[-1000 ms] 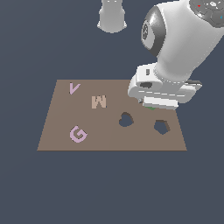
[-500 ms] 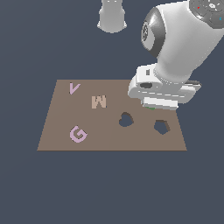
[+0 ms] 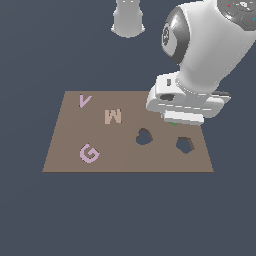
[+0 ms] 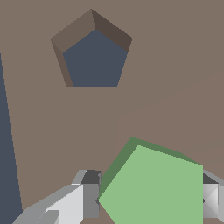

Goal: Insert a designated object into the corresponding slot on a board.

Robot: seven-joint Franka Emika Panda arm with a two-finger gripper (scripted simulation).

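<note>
The green pentagon block (image 4: 153,188) sits between my gripper's (image 4: 146,197) two grey fingers (image 4: 83,199), which press on its two sides. In the exterior view only a sliver of green (image 3: 172,123) shows under the white hand, over the brown board (image 3: 125,157) behind the slot. The dark pentagon slot (image 3: 184,145) lies open near the board's corner at the exterior view's right. In the wrist view the slot (image 4: 94,59) is empty, and the block stands a short way from it over bare board (image 4: 175,65). I cannot tell whether the block touches the board.
A heart-shaped hole (image 3: 144,136) lies beside the slot toward the exterior view's left. A tan M (image 3: 113,116), a pink V (image 3: 85,100) and a pink G (image 3: 89,153) sit on the board's left half. The arm's base (image 3: 128,17) stands behind the board.
The hand has risen very slightly over the board near the slot; otherwise nothing has visibly moved.
</note>
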